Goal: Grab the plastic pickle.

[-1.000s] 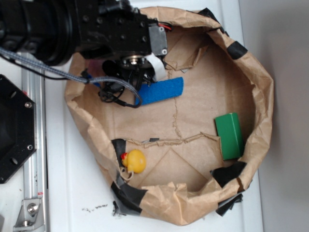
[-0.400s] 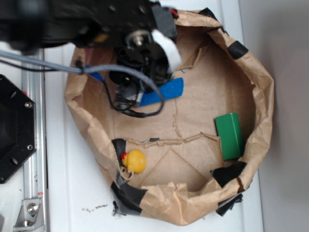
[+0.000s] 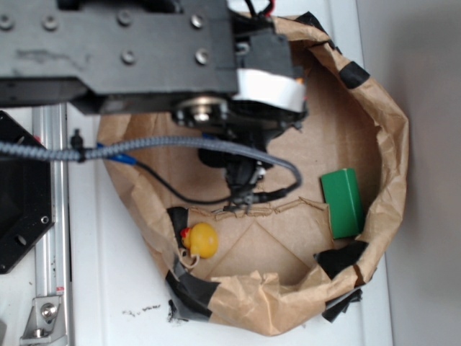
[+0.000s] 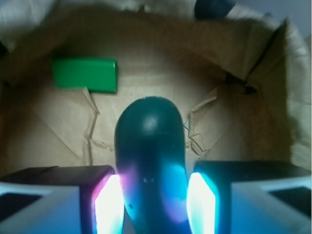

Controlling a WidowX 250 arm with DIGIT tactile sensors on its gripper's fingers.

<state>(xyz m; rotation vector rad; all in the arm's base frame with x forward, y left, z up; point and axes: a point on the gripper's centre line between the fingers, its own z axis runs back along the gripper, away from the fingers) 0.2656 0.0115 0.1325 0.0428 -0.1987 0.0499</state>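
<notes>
Change: a second ago the arm hung over the far-left part of the paper bag (image 3: 392,144), above the blue sponge; now it has swung toward the middle of the bag floor and its body covers the sponge entirely in the exterior view.
Gripper: the gripper (image 4: 155,204) has its two lit pads pressed against the sides of the plastic pickle (image 4: 151,161), one on each flank, pinching it.
Pickle location: between the pads, its rounded end jutting forward over the bag floor; in the exterior view it is hidden under the arm.
Task meaning: the grab looks made; whether the pickle is already clear of the paper cannot be told from these views.
Pickle material: dark green, smooth, glossy, oblong with a domed tip that catches the pads' blue and pink glow; likely slippery under a loose hold.
Bag: crumpled brown paper, rolled-down rim patched with black tape, creased floor with a torn seam.
Green block (image 3: 341,202): bright, flat-sided, rectangular, lying against the right wall of the bag.
Duck (image 3: 201,240): small yellow rubber toy near the bag's near-left edge.
Surface (image 3: 108,288): plain white, under the bag.
</notes>
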